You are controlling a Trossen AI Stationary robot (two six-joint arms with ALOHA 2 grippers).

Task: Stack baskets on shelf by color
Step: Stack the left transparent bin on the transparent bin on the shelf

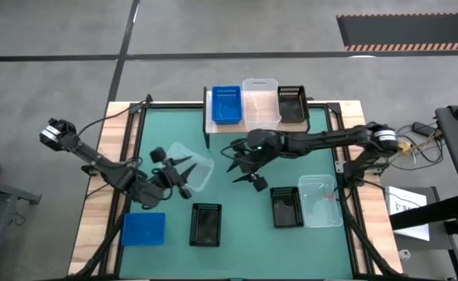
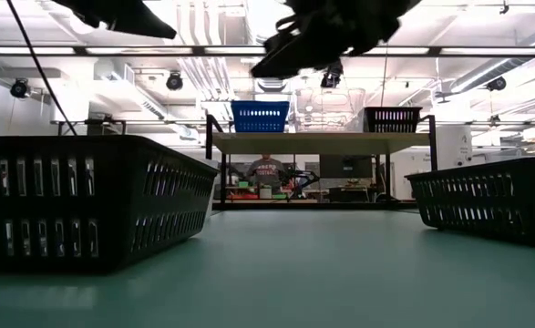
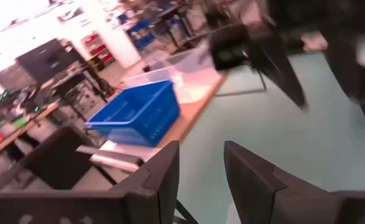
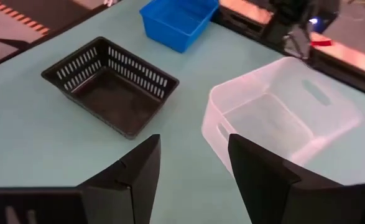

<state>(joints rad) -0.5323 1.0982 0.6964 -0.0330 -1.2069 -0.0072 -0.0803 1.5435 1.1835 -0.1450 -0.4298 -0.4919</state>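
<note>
Spanning most of the high view's centre is a green-topped table (image 1: pixel 236 211), framed in light wood. At its upper edge, centre frame, the wooden shelf (image 1: pixel 211 119) is seen carrying three baskets in a row: a blue basket (image 1: pixel 226 104) at left, a clear basket (image 1: pixel 260 102) in the middle and a black mesh basket (image 1: pixel 292 103) at right.

Two dark arms are shown over the table. Entering from the right edge, the right arm is stretched toward frame centre, with the right gripper (image 1: pixel 246 168) held just below the shelf; its fingers (image 4: pixel 135 174) are parted and empty. Entering from the left edge, the left arm ends in the left gripper (image 1: pixel 180 176), left of centre, its fingers (image 3: pixel 160 177) parted with nothing between them.

A loose clear basket (image 1: pixel 191 165) is seen tilted left of centre, overlapped by the left gripper; contact cannot be told. At lower right, another clear basket (image 1: pixel 321 200) lies just beside a black mesh basket (image 1: pixel 286 206). At lower left, a second blue basket (image 1: pixel 143 229) lies near a further black mesh basket (image 1: pixel 205 224).
</note>
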